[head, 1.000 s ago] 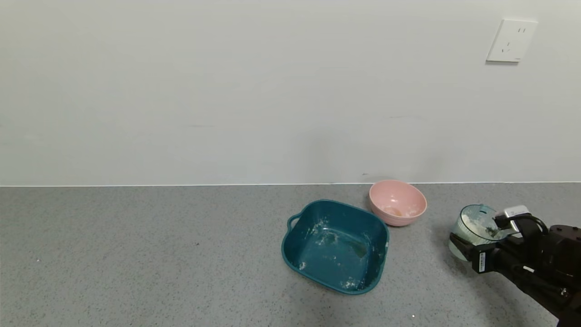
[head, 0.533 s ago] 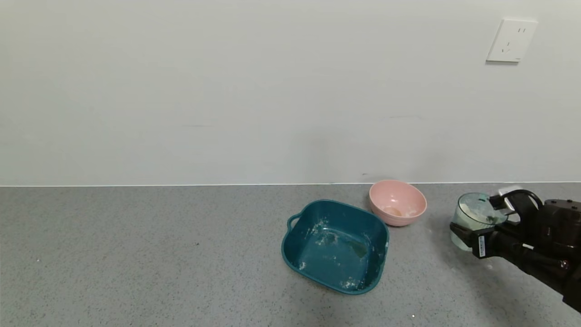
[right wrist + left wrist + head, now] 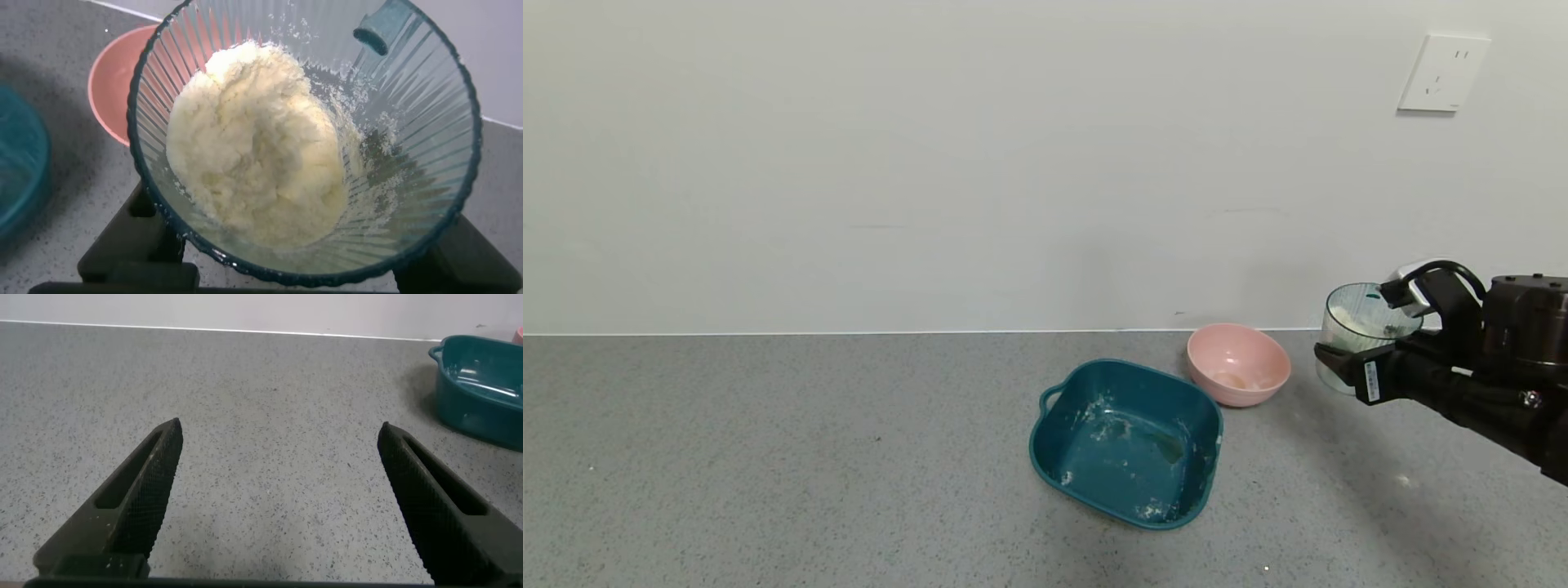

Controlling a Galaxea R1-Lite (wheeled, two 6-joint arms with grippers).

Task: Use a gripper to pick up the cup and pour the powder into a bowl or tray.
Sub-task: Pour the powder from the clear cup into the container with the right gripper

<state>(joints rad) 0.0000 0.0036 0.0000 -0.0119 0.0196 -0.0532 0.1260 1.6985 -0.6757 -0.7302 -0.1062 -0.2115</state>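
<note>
My right gripper point(image 3: 1372, 347) is shut on the ribbed translucent cup point(image 3: 1356, 333) and holds it upright, lifted above the counter at the right, beside the pink bowl. In the right wrist view the cup point(image 3: 425, 139) fills the picture with a heap of cream powder point(image 3: 261, 147) inside it. The dark teal tub point(image 3: 1127, 441) sits on the counter left of the cup, with powder traces on its floor; its edge shows in the right wrist view point(image 3: 20, 167). My left gripper point(image 3: 278, 498) is open and empty over bare counter, with the tub point(image 3: 482, 388) far off.
A small pink bowl point(image 3: 1238, 363) stands between the tub and the cup; it also shows in the right wrist view point(image 3: 114, 82). The grey speckled counter point(image 3: 768, 457) meets a white wall at the back. A wall socket point(image 3: 1443, 72) is at the upper right.
My right gripper has lifted the cup up off the counter and carried it slightly leftward. The tub and the pink bowl have not moved.
</note>
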